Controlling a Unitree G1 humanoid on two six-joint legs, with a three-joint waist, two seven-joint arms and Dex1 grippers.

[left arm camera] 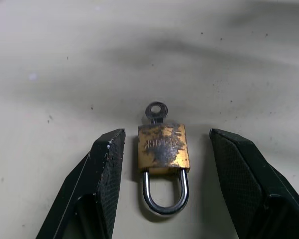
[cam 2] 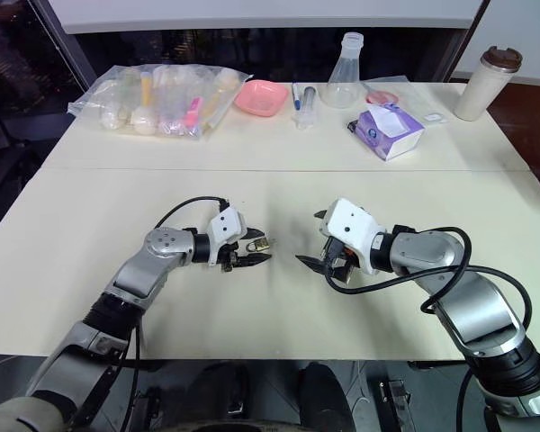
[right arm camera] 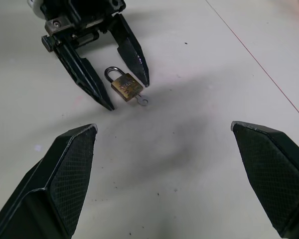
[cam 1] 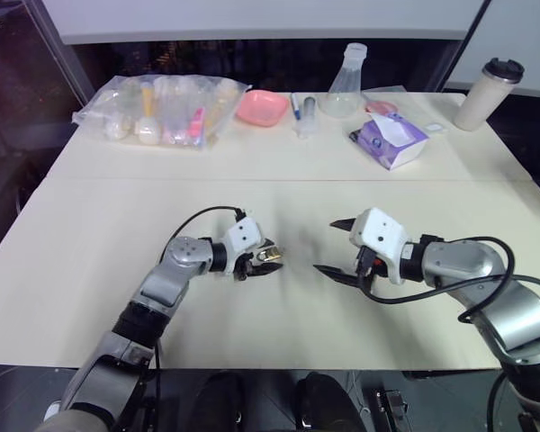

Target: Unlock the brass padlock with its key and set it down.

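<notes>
I count one brass padlock [left arm camera: 163, 153] with one key [left arm camera: 156, 111] stuck in its base, lying flat on the table [cam 1: 270, 207] at frame centre, between my left gripper's [cam 1: 272, 258] closing fingers, untouched. Right gripper [cam 1: 335, 246] gapes wide, empty. Upper left, one plastic bag [cam 1: 162, 110] holds several toy ice cream cones; one pink bowl [cam 1: 260, 107] beside it.

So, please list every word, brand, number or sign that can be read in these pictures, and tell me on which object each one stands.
No text can be read for certain.
brass padlock: stamped characters on its face, too worn and blurred to read.
purple packet: no legible print.
tumbler: no visible label.
flask: any markings too small to tell.
clear bag: contents show no readable labels.
</notes>
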